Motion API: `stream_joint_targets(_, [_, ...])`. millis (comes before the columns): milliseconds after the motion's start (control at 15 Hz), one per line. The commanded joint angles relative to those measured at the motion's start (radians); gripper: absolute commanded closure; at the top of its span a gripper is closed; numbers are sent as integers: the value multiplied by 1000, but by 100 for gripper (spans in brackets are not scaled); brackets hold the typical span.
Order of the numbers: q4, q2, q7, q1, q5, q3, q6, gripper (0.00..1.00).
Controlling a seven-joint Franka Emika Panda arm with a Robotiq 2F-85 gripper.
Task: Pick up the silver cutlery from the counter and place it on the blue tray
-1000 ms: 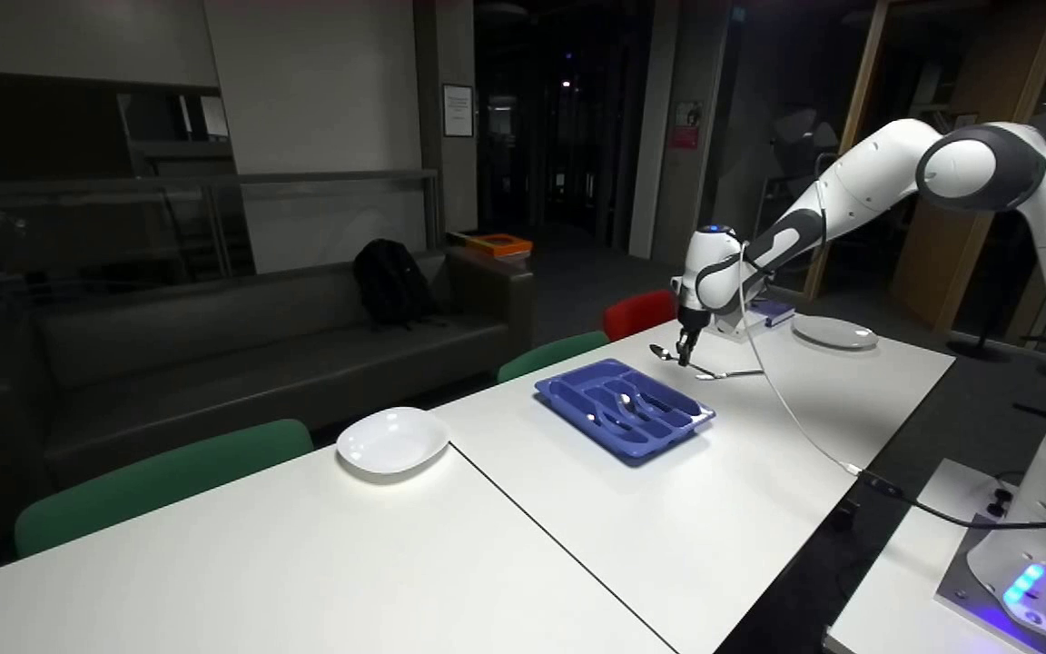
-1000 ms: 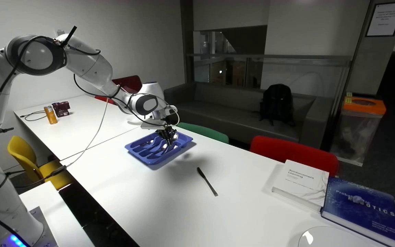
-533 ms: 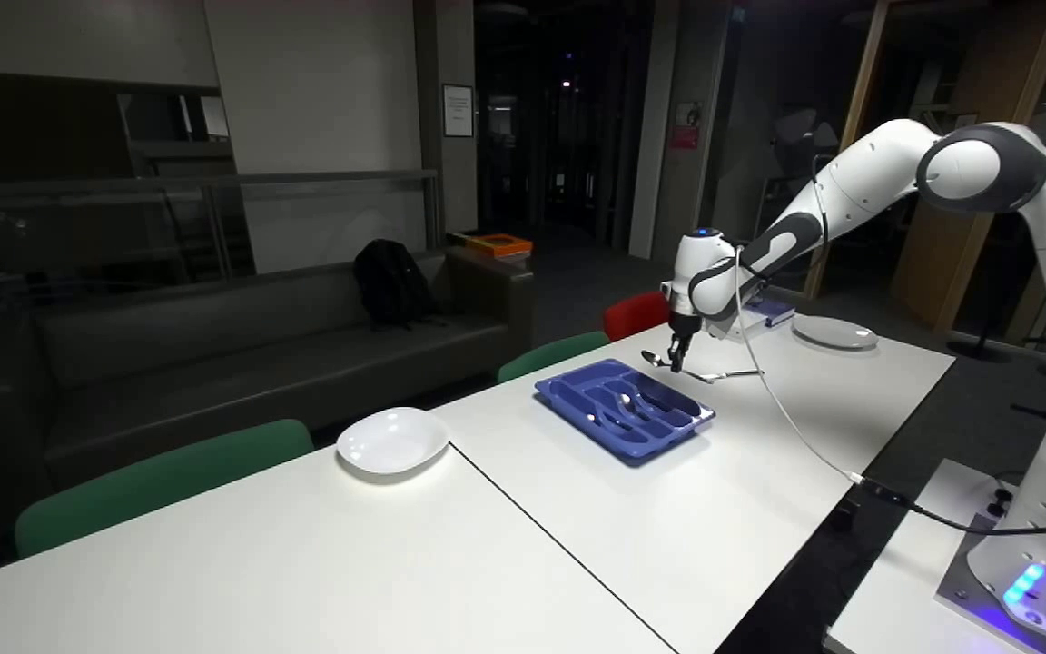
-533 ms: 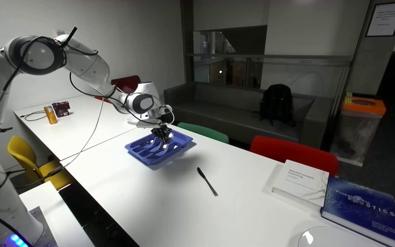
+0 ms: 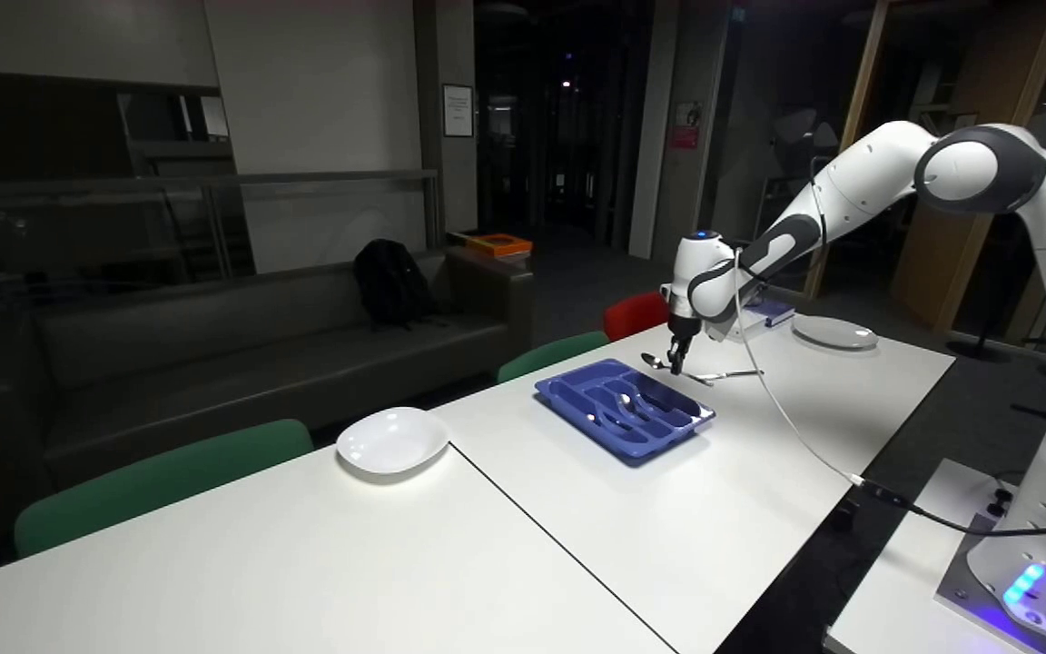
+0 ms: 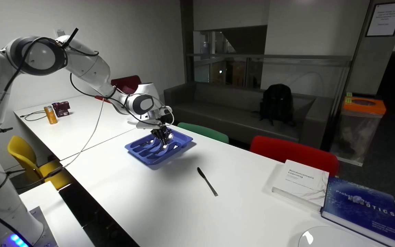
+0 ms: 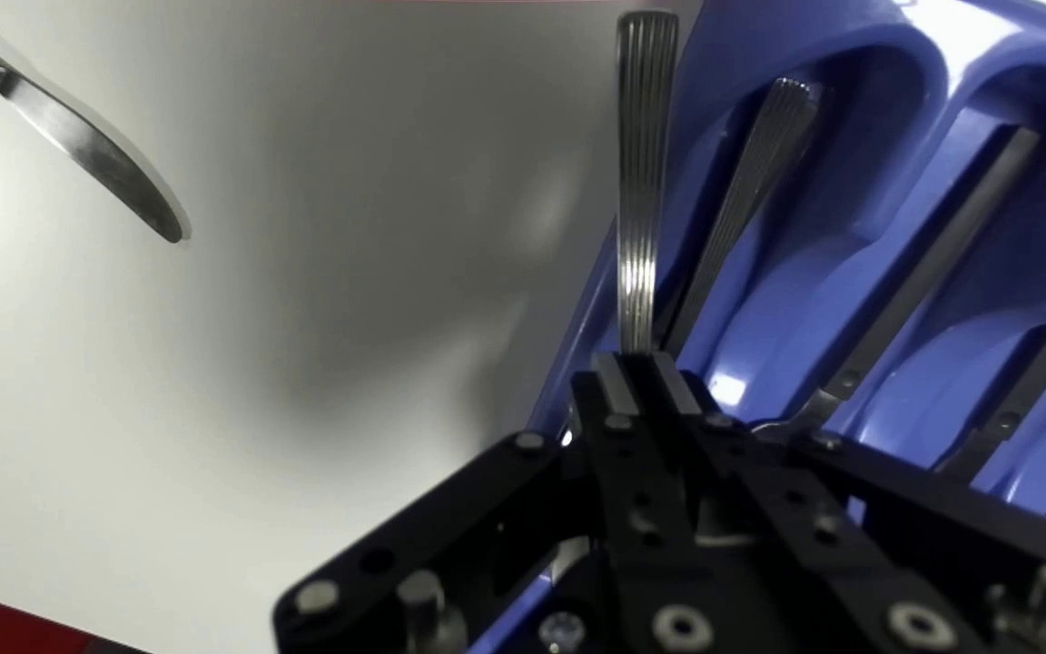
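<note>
See the shallow blue tray [image 5: 582, 380] lying flat near the far long edge of the white, seamed surface [image 5: 732, 472] in both exterior views. Note silver cutlery [image 5: 626, 400] in its separate compartments: a ribbed utensil [image 7: 747, 195] next to the rim, then two darker, plain-handled utensils [image 7: 930, 263]. See a spoon [image 7: 643, 173] too, ribbed along the handle, pinched between the fingers [image 7: 614, 386] over the tray's rim, with its bowl toward that long edge. Find a knife [image 6: 207, 181] lying flat on bare surface near the tray, with its dark blade as the nearer end.
</note>
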Motion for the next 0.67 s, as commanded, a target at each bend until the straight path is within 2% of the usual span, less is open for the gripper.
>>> stream_joint_targets(0, [2,3,88,22,-2,5,7,98])
stream_joint_targets(267, [7,8,188,62,2,11,12,98])
stream_joint_targets(600, [16,26,358,131,-14,-13,42,98])
